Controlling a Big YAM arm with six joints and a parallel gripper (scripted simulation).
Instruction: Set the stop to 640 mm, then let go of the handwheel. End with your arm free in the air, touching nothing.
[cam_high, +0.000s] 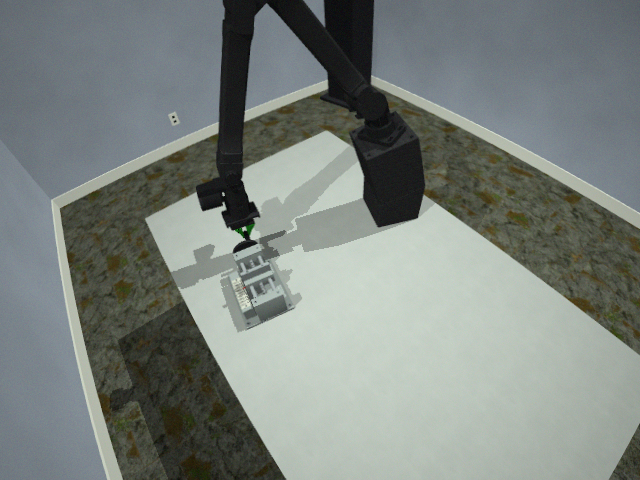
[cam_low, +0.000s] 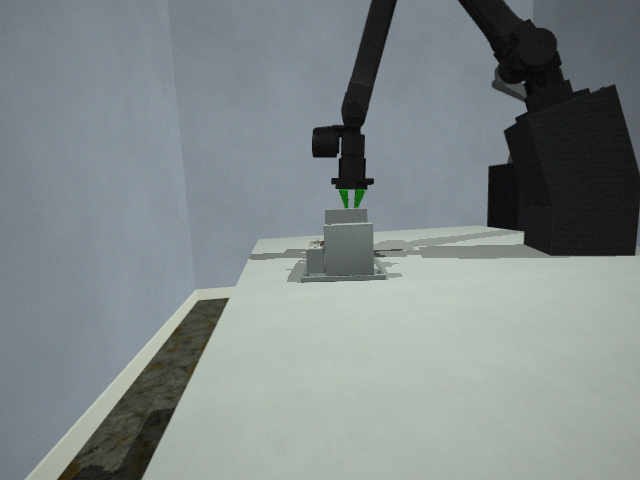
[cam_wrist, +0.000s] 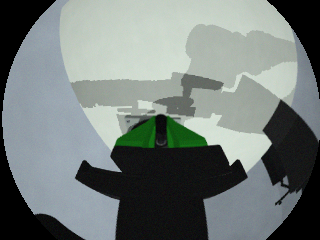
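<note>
A small grey stop fixture (cam_high: 258, 289) stands on the white table top, with rails, a carriage and a scale strip (cam_high: 238, 293) along its left side. A dark round handwheel (cam_high: 245, 245) sits at its far end. My gripper (cam_high: 244, 235), with green fingers, comes down from above and is shut on the handwheel. In the exterior view the green fingers (cam_low: 351, 201) reach down behind the fixture's grey block (cam_low: 347, 248), which hides the handwheel. In the wrist view the green fingers close around a dark part; the scale reading is too small to tell.
The arm's black base box (cam_high: 392, 173) stands on the table behind and to the right of the fixture. The table's left edge (cam_low: 227, 310) drops to a mottled floor. The arm's shadow lies across the table near the fixture.
</note>
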